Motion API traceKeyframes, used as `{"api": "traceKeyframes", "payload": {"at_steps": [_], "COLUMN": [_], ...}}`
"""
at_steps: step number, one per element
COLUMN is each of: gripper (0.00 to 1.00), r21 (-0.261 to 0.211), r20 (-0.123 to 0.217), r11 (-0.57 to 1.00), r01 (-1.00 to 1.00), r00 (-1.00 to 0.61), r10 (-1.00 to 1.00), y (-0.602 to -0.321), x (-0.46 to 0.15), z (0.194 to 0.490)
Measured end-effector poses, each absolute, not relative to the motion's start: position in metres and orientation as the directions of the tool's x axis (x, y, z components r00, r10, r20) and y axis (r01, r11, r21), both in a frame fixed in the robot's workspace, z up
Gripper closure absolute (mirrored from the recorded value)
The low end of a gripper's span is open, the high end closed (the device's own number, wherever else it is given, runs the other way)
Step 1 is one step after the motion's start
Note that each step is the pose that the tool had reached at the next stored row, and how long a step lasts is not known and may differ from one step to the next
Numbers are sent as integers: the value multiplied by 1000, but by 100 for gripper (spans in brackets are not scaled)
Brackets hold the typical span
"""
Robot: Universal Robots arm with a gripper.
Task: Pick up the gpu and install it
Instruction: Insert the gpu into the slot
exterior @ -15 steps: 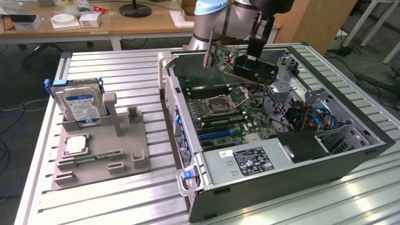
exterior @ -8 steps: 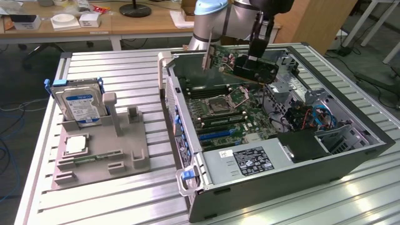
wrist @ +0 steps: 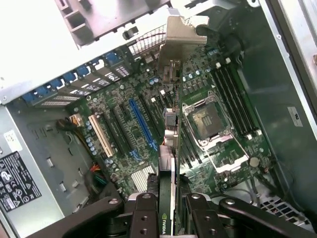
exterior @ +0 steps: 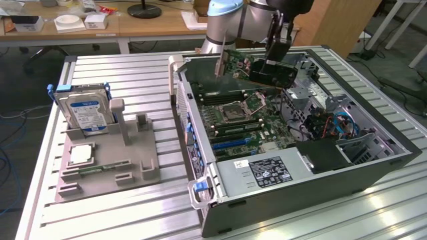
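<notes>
1. The pincer (wrist: 168, 198) was closed on the graphics card (wrist: 170, 124), with one finger (wrist: 143, 210) on each flat face. Clamping the broad faces probably kept the thin card from twisting and left its lower edge free.
2. In the exterior view, the graphics card (exterior: 235, 62) hung in the air under the pincer (exterior: 270, 70). It was over the far end of the open computer case (exterior: 373, 165) and above the motherboard (exterior: 233, 117), touching neither as far as could be seen.
3. The wrist view looked straight down the card's thin edge, with the metal bracket (wrist: 181, 39) at the far end, toward the case's rear wall. That fits how such a card sits, with the bracket at the back opening.
4. The long blue slot (wrist: 142, 124) lay beside the card's line, not under it. The card seemed not yet seated, and which slot it was meant for could not be told.
5. The case lay on its side on the tabletop (exterior: 120, 70) with its side panel off, giving the arm access from above.
6. Well apart, on the exterior view's left, a grey holder (exterior: 133, 165) kept a hard drive (exterior: 83, 110) upright and a memory stick (exterior: 103, 167) standing on its long edge, each in its own recess, likely so they could be grasped easily.
</notes>
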State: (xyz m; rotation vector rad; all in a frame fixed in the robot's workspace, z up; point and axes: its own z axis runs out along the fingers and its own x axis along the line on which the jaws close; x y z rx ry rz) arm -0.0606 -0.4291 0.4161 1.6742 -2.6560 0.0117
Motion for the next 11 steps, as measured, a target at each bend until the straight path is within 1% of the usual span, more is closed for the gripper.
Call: {"api": "traceKeyframes", "payload": {"at_steps": [11], "gripper": [74], "r21": [-5], "r20": [6], "r11": [295], "r01": [-955], "r00": [-295], "r10": [-955], "y": [-429], "x": [-61], "z": [416]}}
